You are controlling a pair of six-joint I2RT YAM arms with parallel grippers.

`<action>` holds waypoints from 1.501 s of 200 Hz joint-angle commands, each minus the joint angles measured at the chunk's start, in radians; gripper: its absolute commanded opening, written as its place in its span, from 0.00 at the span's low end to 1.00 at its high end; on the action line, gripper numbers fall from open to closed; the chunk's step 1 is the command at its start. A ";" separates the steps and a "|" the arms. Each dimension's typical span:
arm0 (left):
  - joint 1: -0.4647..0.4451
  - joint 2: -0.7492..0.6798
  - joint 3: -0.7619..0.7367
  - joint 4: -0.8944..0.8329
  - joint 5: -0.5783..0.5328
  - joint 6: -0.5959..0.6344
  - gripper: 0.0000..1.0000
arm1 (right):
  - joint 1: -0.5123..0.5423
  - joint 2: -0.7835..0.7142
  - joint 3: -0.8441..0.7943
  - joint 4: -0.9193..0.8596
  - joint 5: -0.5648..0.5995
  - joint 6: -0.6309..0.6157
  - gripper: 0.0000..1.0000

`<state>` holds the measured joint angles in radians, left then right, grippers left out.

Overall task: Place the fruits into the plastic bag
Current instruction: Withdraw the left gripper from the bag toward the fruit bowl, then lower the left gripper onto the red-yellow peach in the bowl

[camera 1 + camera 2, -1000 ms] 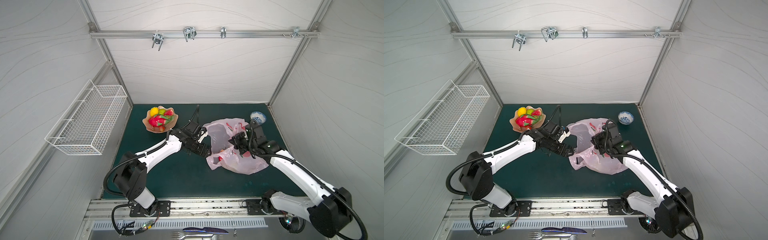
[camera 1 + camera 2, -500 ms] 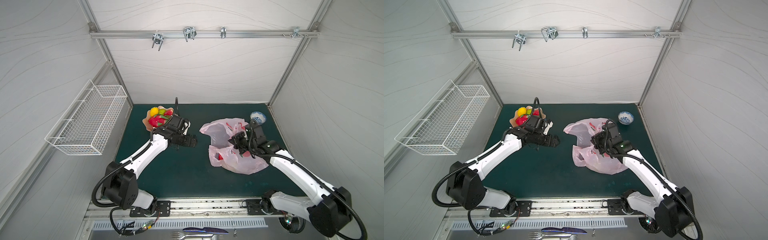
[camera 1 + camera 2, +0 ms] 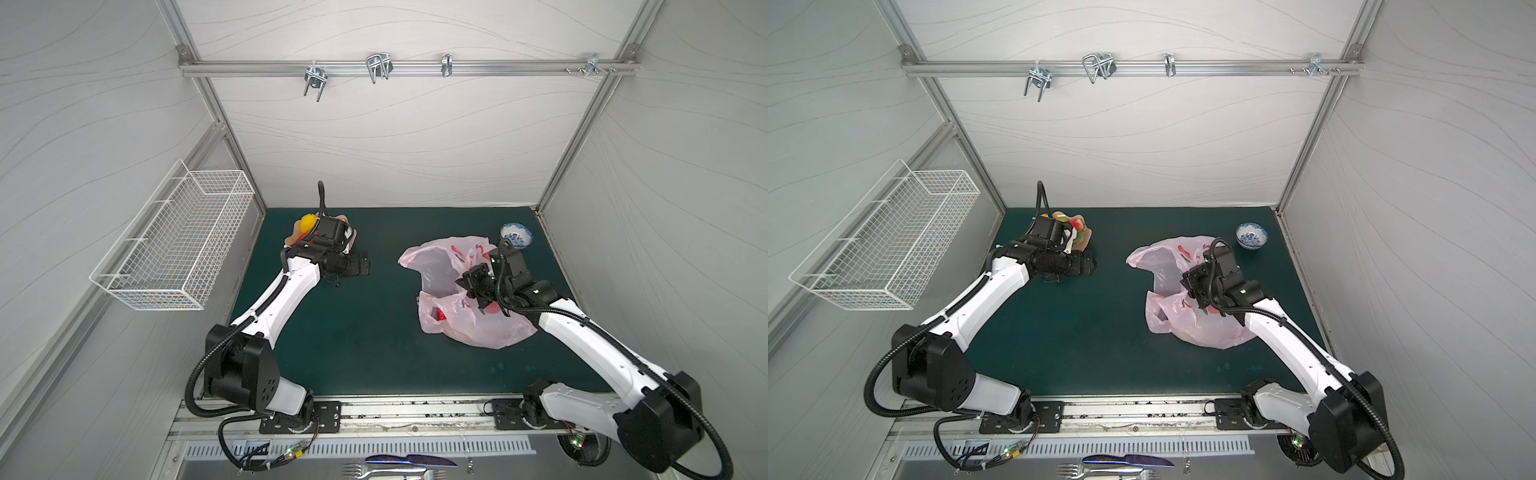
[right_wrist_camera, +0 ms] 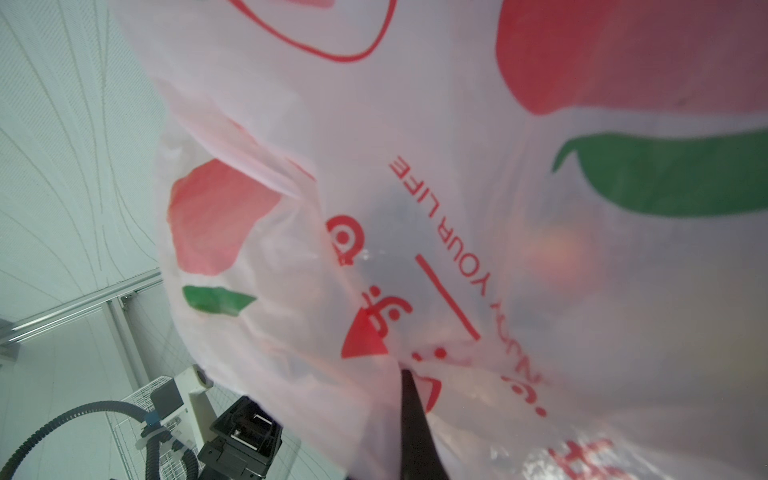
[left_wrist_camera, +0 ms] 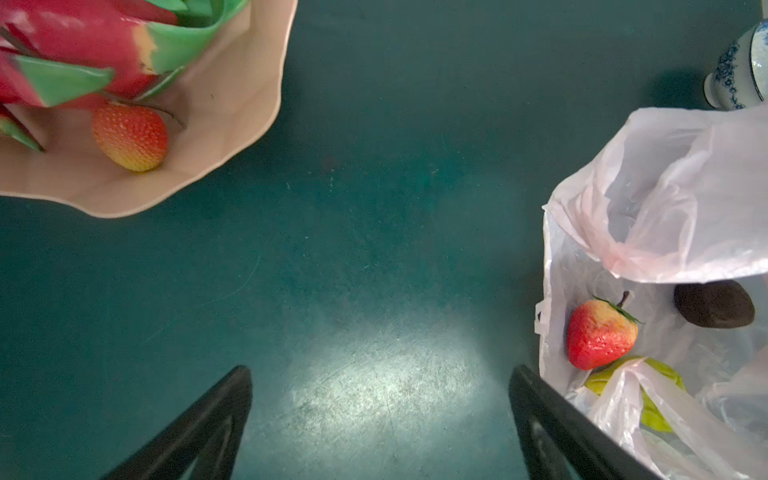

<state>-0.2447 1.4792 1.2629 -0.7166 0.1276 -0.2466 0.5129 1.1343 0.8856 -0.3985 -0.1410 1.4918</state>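
The plastic bag [image 3: 482, 332] is lying on the right part of the tabletop [image 3: 374, 340]. The right gripper [image 4: 405, 370] is pinching its printed film tightly. Inside it a strawberry [image 5: 600, 332], a dark round fruit [image 5: 712, 303] and a green pear [image 5: 656, 411] are lying, and a fold is partly covering them. The left gripper [image 5: 380, 415] is hanging wide open and empty between the bag and the dish [image 5: 232, 104]. The dish is holding a dragon fruit [image 5: 75, 54] and a second strawberry [image 5: 131, 137]. A small bowl [image 3: 516, 235] is standing just behind the bag.
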 commanded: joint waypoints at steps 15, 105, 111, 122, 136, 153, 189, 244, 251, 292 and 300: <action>0.035 0.065 0.105 -0.015 -0.053 0.007 0.97 | 0.003 0.010 0.029 0.007 -0.015 0.001 0.00; 0.088 0.343 0.433 -0.099 -0.179 0.018 0.87 | -0.001 0.004 0.030 -0.012 -0.018 -0.005 0.00; 0.090 0.369 0.457 -0.108 -0.189 0.022 0.86 | -0.001 0.002 0.027 -0.014 -0.021 -0.003 0.00; 0.090 0.408 0.507 -0.126 -0.213 0.030 0.86 | -0.001 -0.001 0.024 -0.016 -0.020 -0.002 0.00; 0.093 0.454 0.564 -0.144 -0.241 0.038 0.86 | -0.001 -0.001 0.023 -0.022 -0.023 -0.004 0.00; 0.093 0.504 0.624 -0.145 -0.268 0.051 0.86 | -0.003 -0.002 0.020 -0.028 -0.027 -0.004 0.00; 0.094 0.600 0.728 -0.149 -0.316 0.096 0.84 | -0.004 -0.007 0.016 -0.049 -0.035 -0.008 0.00; 0.108 0.737 0.875 -0.162 -0.327 0.159 0.80 | -0.005 -0.012 0.013 -0.091 -0.042 -0.016 0.00; 0.108 0.752 0.891 -0.161 -0.331 0.168 0.80 | -0.006 -0.012 0.013 -0.096 -0.042 -0.016 0.00; 0.115 0.832 0.980 -0.162 -0.341 0.216 0.79 | -0.006 -0.012 0.013 -0.115 -0.045 -0.018 0.00; 0.116 0.846 0.994 -0.166 -0.344 0.224 0.79 | -0.006 -0.012 0.013 -0.117 -0.045 -0.018 0.00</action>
<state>-0.1379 2.2807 2.1780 -0.8761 -0.1936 -0.0719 0.5110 1.1419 0.8856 -0.4740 -0.1772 1.4685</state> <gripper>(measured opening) 0.796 0.048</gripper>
